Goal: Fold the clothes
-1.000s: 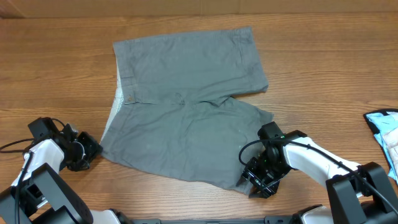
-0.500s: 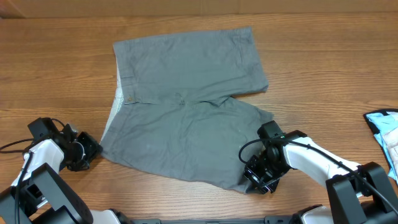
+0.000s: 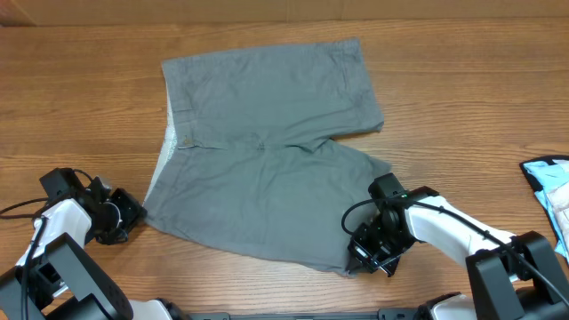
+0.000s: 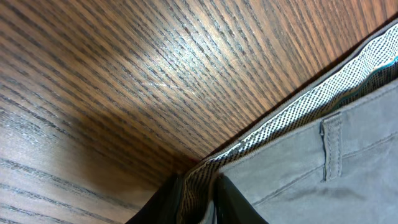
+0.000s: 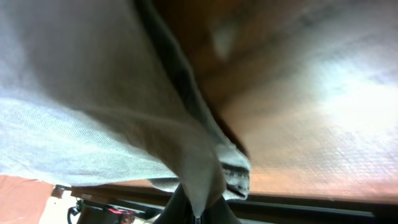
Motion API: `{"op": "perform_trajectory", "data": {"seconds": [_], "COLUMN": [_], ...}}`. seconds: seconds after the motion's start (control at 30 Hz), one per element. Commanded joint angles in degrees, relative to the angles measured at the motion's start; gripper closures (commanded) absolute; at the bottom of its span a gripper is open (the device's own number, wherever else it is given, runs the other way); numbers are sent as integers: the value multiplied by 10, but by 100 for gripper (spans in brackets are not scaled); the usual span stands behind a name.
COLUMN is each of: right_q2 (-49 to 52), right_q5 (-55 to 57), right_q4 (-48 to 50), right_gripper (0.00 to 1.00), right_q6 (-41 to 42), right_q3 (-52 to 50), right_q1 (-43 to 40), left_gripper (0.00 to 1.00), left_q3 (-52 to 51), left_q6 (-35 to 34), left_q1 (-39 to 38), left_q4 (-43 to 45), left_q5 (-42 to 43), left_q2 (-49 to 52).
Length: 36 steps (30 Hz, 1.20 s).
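Note:
The clothes (image 3: 267,151), plain grey shorts, lie spread flat in the middle of the wooden table, waistband to the left and legs to the right. My left gripper (image 3: 135,214) sits at the near-left waistband corner. In the left wrist view its fingers (image 4: 233,199) are part open at the edge of the dotted inner waistband of the shorts (image 4: 311,168). My right gripper (image 3: 357,258) is at the near leg's hem corner. The right wrist view shows the grey fabric (image 5: 93,112) pinched between the shut right gripper (image 5: 199,208), the hem slightly lifted off the table.
A light blue and white cloth item (image 3: 551,182) lies at the table's right edge. Bare wood (image 3: 462,107) surrounds the shorts, and the table's far edge (image 3: 284,22) runs just behind them.
The right gripper has shut on the hem corner of the near leg and shifted slightly left. The left gripper and the shorts' layout are unchanged.

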Motion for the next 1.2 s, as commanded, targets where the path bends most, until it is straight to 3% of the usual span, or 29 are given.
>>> {"op": "perform_trajectory", "data": {"seconds": [0.0, 0.17, 0.33, 0.53, 0.57, 0.6, 0.73, 1.0, 1.03, 1.07, 1.1, 1.13, 1.17], "right_q2": [-9, -41, -42, -36, -35, -35, -35, -35, -35, -35, -35, -35, -35], "right_q5": [51, 180, 184, 191, 193, 196, 205, 175, 165, 157, 146, 134, 121], "right_q4": [-38, -127, -127, -97, -99, -101, -124, -159, -155, -153, -151, -147, -143], "right_gripper": [96, 96, 96, 96, 80, 50, 35, 37, 45, 66, 76, 76, 67], "right_q6": [-44, -85, -115, -115, -115, -115, -115, -115, -115, -115, -115, -115, -115], "right_q3": [35, 134, 199, 201, 201, 201, 200, 141, 125, 111, 98, 85, 71], "right_q1": [-15, -50, -68, -68, -68, -68, -77, -83, -83, -83, -83, -83, -83], "left_gripper": [77, 78, 78, 78, 78, 77, 74, 73, 73, 73, 73, 72, 72], "left_q3": [-16, -16, -16, -16, -16, -16, -16, -16, -16, -16, -16, -16, -16], "left_q6": [-2, -1, 8, 69, 80, 86, 95, 96, 96, 96, 97, 97, 98], "left_q1": [-2, -2, -2, -2, -2, -2, -2, -2, -3, -3, -3, -3, -3], "left_q4": [-5, -5, -5, -11, -12, -13, -13, -13, -13, -13, -12, -12, -12], "left_q5": [-12, -7, 32, 117, 134, 146, 161, 161, 161, 161, 161, 161, 161], "left_q2": [18, 18, 18, 18, 18, 18, 18, 18, 18, 18, 18, 18, 18]}}
